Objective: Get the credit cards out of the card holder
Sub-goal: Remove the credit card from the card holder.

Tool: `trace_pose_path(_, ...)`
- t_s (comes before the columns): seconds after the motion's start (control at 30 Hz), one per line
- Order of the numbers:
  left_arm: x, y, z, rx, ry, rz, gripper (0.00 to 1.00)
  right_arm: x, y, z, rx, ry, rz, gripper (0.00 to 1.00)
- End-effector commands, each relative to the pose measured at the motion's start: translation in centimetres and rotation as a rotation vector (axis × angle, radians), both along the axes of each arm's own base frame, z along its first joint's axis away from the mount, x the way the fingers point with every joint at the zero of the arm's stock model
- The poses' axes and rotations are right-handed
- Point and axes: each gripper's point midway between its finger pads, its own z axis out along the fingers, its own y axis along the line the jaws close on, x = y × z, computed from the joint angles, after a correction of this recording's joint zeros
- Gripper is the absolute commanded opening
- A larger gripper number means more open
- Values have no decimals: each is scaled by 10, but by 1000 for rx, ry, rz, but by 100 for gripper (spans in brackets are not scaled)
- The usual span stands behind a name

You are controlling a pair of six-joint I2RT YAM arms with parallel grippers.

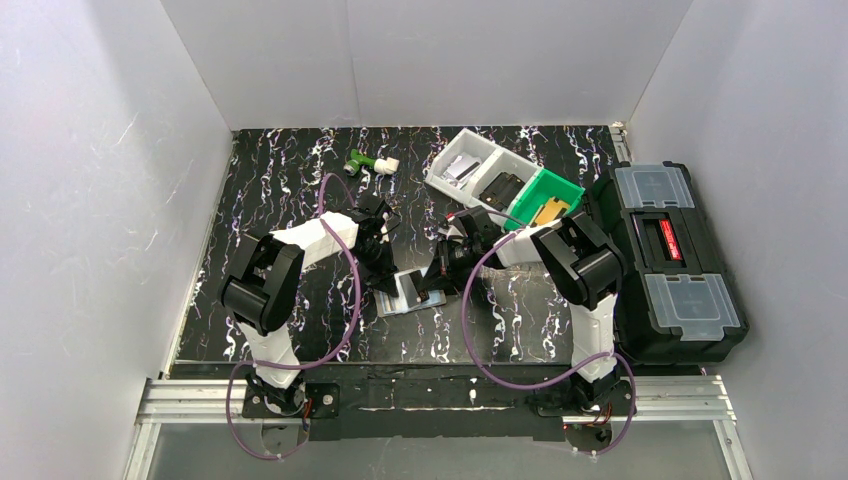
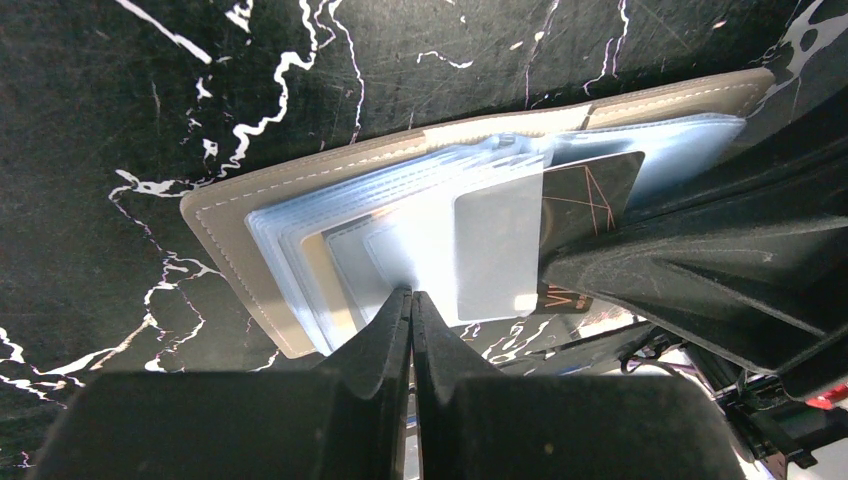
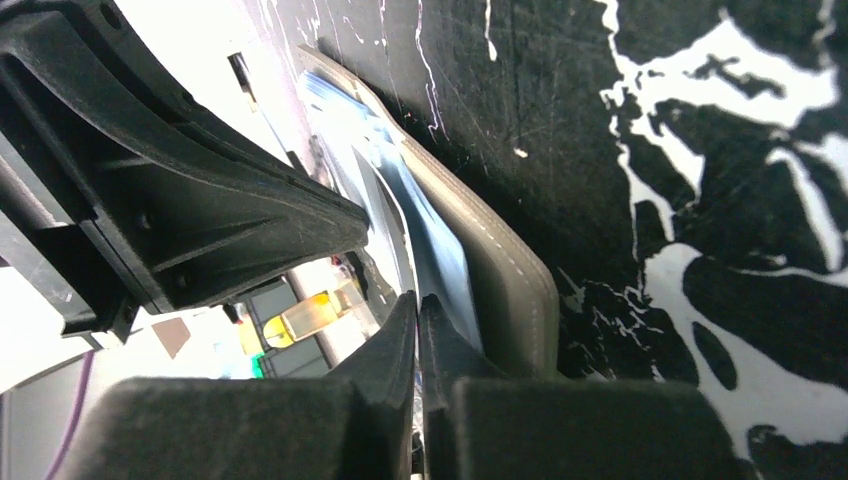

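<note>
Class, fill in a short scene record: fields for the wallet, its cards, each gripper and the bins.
holder: grey stitched folding card holder, open on the black marbled table, clear bluish sleeves fanned
cards: grey card and black card among the sleeves
left gripper: shut, tips on the sleeves
right gripper: shut, at the holder's edge
bins: white plastic bin and green plastic bin, side by side beyond the holder

You've got a black, white-veined table top [image 1: 270,190]. Back right, a white bin [image 1: 436,170] touches a green bin [image 1: 565,186]; both sit angled, with small items inside. A black toolbox [image 1: 665,260] with clear lid compartments sits at the right edge, just beside the green bin. A small green-and-white part [image 1: 368,162] lies at back centre.
</note>
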Motion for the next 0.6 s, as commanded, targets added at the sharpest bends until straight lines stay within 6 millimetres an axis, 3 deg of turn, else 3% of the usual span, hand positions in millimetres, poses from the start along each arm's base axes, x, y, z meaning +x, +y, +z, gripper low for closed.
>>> trace_pose_path(0.0,-14,33,-36,172,41,-22,0,3,-3,-7,-48,-25,-12,1)
trace_pose_path(0.57,-16,36,-36,182,41,-23,0,13,-34,1,-144,-119,-69,1)
